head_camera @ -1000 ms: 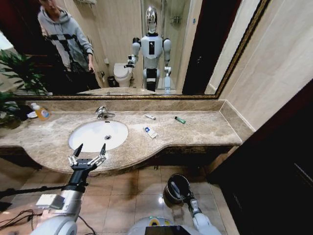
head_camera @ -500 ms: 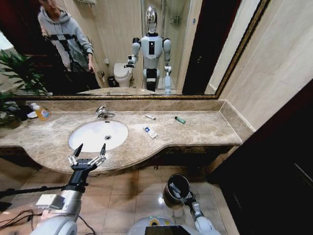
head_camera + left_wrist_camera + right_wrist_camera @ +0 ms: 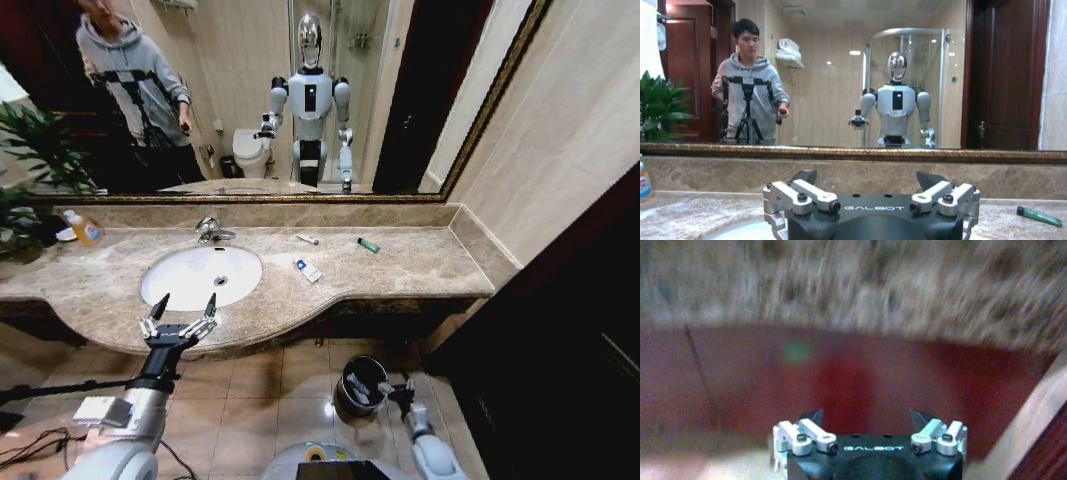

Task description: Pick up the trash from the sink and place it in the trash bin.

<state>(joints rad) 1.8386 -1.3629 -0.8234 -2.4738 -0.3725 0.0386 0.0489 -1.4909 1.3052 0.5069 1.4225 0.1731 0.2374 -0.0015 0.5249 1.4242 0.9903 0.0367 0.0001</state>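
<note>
The white oval sink (image 3: pixel 190 272) is set in the marble counter, with its chrome faucet (image 3: pixel 210 230) behind it. Trash lies on the counter right of the basin: a white tube with blue print (image 3: pixel 308 270), a thin white piece (image 3: pixel 307 239) and a green tube (image 3: pixel 368 245), which also appears as the green tube (image 3: pixel 1039 216) in the left wrist view. The black trash bin (image 3: pixel 345 398) stands on the floor with white bits inside. My right gripper (image 3: pixel 395 391) (image 3: pixel 867 416) is open and empty just right of the bin. My left gripper (image 3: pixel 181 308) (image 3: pixel 867 178) hangs open before the sink's front edge.
An orange-yellow bottle (image 3: pixel 86 231) stands at the counter's back left beside a green plant (image 3: pixel 25 150). The mirror (image 3: pixel 330 100) shows me and a person with a tripod. A dark cabinet (image 3: pixel 560 340) closes the right side; tiled floor (image 3: pixel 270 390) lies under the counter.
My right gripper has drawn away from over the trash bin to its right side, uncovering the bin's opening. The left arm has not moved.
</note>
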